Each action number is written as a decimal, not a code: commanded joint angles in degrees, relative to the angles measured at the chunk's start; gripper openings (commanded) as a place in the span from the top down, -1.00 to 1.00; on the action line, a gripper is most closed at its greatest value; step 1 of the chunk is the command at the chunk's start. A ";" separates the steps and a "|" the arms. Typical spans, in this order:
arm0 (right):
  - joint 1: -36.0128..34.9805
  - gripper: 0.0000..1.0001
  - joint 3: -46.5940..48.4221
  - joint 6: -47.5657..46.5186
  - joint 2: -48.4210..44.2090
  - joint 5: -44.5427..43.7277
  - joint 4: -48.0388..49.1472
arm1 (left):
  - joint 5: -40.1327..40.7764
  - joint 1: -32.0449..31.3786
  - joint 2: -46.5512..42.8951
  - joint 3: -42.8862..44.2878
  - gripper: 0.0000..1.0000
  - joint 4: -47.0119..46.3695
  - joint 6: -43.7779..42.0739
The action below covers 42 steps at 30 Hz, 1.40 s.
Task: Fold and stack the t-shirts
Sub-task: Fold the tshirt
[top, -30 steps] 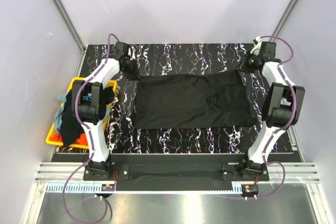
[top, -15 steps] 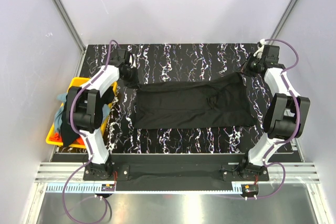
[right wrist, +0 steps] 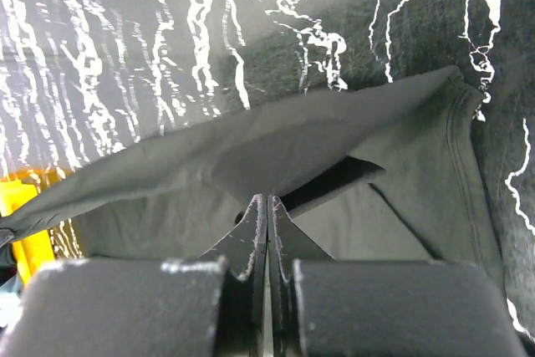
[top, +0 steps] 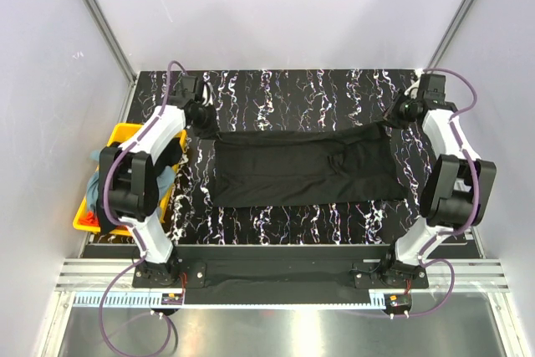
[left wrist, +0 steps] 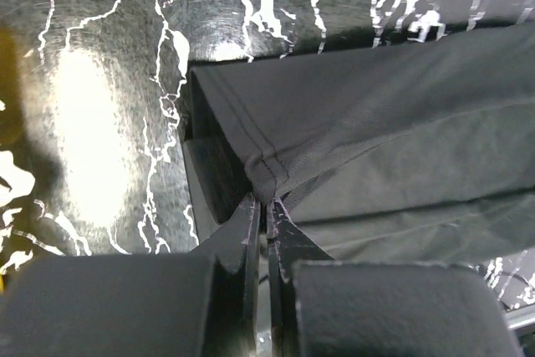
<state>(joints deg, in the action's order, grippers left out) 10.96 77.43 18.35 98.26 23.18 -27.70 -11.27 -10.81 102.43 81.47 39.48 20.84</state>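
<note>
Mid-fold here. The plain black t-shirt (top: 301, 169) lies spread across the middle of the bench (top: 284, 89), its far edge held up. The left fingers (left wrist: 242, 236) are pinched tight on one far corner, and the right fingers (right wrist: 253, 227) are clamped on the other. Next, probably, both arms bring that edge toward the near hem together, keeping it level.
</note>
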 commanded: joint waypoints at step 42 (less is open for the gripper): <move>0.20 1.00 -20.91 5.55 -19.59 -10.37 -5.61 | 9.68 -4.92 -4.70 -15.20 0.66 1.29 1.48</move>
<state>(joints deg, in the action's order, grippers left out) 10.98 57.08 22.90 80.93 11.29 -33.15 -3.75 -15.33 97.19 66.48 41.60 22.26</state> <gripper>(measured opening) 0.011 0.131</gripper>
